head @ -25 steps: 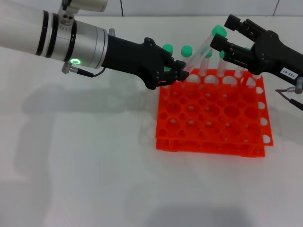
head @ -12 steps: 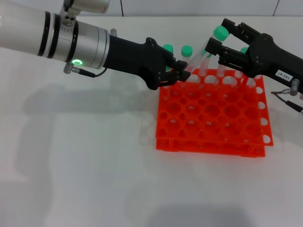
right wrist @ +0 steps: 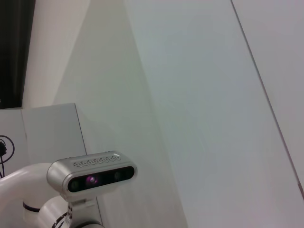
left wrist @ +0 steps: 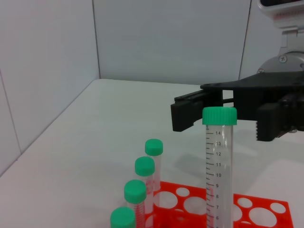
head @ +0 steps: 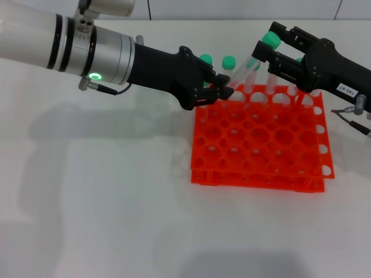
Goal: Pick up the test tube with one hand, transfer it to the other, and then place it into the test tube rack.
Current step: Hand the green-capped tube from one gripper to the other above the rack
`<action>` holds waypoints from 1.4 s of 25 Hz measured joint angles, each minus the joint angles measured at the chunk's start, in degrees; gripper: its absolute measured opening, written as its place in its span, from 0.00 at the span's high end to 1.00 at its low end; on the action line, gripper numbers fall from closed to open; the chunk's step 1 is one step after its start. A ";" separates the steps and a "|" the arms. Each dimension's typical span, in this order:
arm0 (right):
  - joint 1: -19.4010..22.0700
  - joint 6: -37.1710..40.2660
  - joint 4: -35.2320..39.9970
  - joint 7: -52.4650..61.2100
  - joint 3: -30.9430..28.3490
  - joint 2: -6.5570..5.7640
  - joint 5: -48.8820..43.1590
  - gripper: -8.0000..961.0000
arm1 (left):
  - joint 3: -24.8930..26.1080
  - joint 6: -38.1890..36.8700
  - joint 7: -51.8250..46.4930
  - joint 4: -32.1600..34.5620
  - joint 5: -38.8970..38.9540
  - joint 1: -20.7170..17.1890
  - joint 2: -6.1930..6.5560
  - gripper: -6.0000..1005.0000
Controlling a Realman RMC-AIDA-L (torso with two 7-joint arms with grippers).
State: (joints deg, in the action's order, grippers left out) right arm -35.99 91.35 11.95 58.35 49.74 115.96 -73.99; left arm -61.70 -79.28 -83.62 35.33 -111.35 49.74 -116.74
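The left gripper (head: 223, 88), on the silver-white arm with the glowing green ring (head: 91, 75), was seen reaching in from the left side to the rack's far left corner. It was clenched on the lower end of the test tube (head: 246, 63), which was held off vertical, its green cap (head: 268, 39) leaning away toward the right. This low grasp was judged deliberate: the upper length and cap were left free for the receiving gripper.

Below and to the right, the orange test tube rack (head: 261, 145) was noted on the white table (head: 104, 197), with several capped tubes (left wrist: 140, 185) already standing along its far edge and most holes vacant.

Farther right, the right gripper (head: 265, 51), marked by a white label (head: 346, 89), was positioned at the cap. In the left wrist view its jaws stood apart on either side of the cap, not closed on it; the tube was therefore carried by the left gripper alone.

The handover was judged under way but not completed. Placement in the rack was not yet done.
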 joint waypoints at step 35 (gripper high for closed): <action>-0.37 -0.96 0.20 -0.78 0.19 0.02 -0.10 0.74 | -3.51 -0.48 -15.40 9.12 -3.42 -1.99 -2.51 0.70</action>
State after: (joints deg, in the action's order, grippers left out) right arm -36.36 90.39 12.14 57.56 49.93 115.97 -74.09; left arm -65.21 -79.76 -99.01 44.45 -114.77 47.75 -119.25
